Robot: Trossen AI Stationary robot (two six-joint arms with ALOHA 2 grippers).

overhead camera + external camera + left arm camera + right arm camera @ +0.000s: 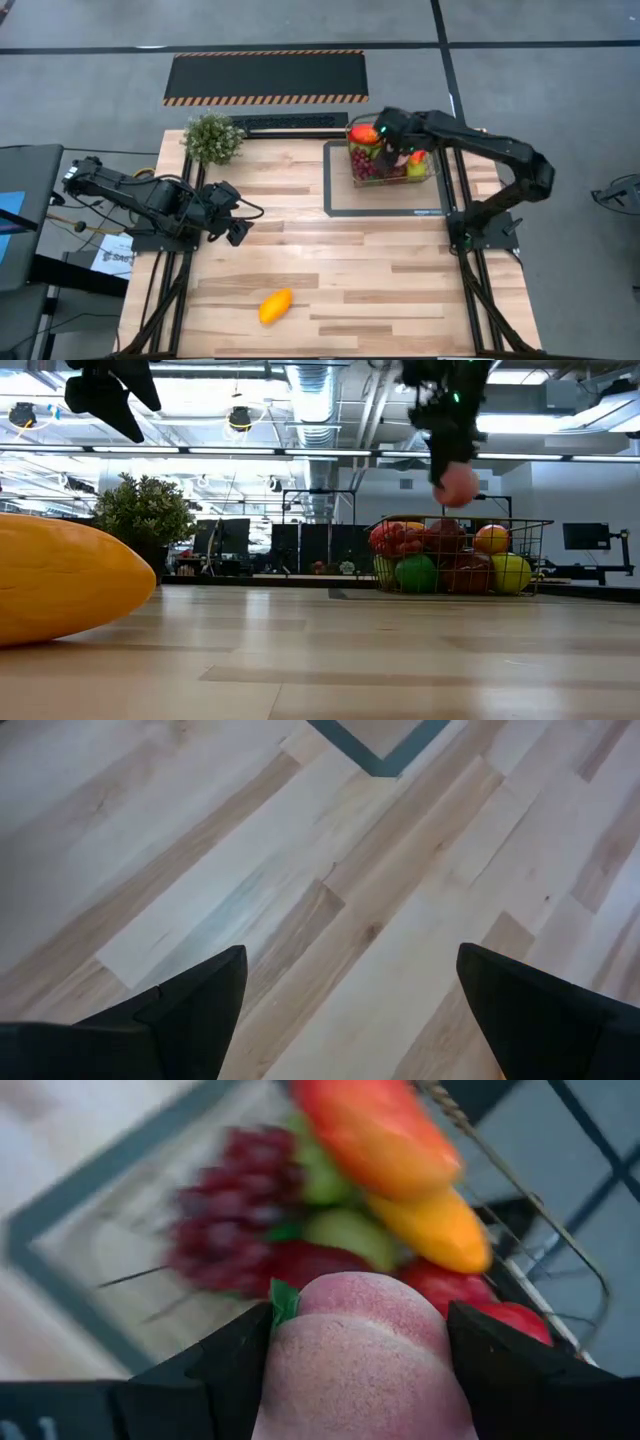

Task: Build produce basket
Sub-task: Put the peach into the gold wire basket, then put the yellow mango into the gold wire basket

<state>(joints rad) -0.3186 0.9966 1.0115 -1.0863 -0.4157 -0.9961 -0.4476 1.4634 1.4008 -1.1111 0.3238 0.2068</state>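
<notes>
Now, by label:
Basket (432,172): upper right of the high view, on the grey-framed mat (340,205), filled with grapes (366,166), a lime (416,573) and red, orange and yellow fruit.
Peach (457,486): pink, clamped between the fingers of the right gripper (390,140), hanging just above the basket's rim.
Mango (275,305): yellow-orange, alone on the tabletop (340,270) at lower centre, well apart from the basket.
Left gripper (238,215): left of centre, above bare wood, fingers spread, holding nothing.
Plant (212,137): upper left corner of the tabletop.
</notes>
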